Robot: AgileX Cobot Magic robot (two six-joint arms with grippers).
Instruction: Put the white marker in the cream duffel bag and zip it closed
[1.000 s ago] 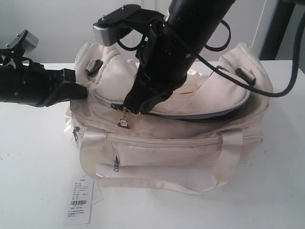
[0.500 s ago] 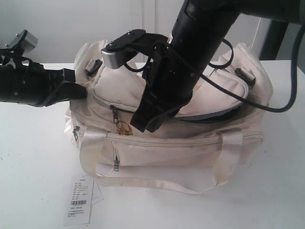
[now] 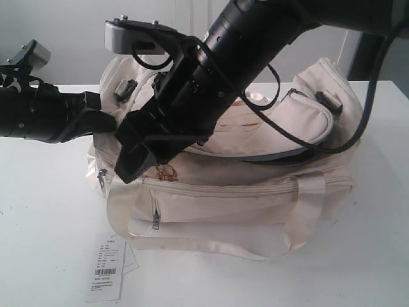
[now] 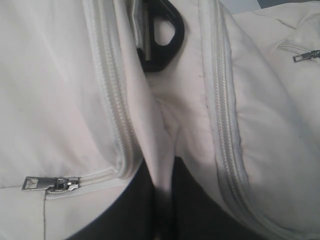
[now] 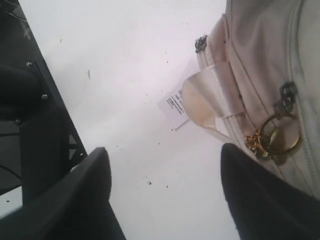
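The cream duffel bag (image 3: 243, 192) lies on the white table, its curved top flap (image 3: 281, 121) still raised at the right with grey lining (image 3: 281, 155) showing. A gold zipper charm (image 3: 167, 171) hangs at the bag's front left. My left gripper (image 3: 105, 121) is shut on a fold of the bag's fabric (image 4: 160, 145) at its left end. My right gripper (image 3: 131, 163) reaches across to the bag's front left corner and stands open over the table, with the gold charm (image 5: 272, 137) beside one finger (image 5: 250, 185). The white marker is out of view.
A white paper barcode tag (image 3: 107, 268) lies on the table in front of the bag's left corner. A strap handle (image 3: 192, 240) droops down the front. A black plastic buckle (image 4: 162, 35) sits on the bag's end. A side pocket zipper pull (image 4: 50, 184) is close to my left gripper.
My right gripper has let go of the zipper charm, opened, and swung leftward toward the bag's front corner. The charm now hangs loose. The left arm has not moved.
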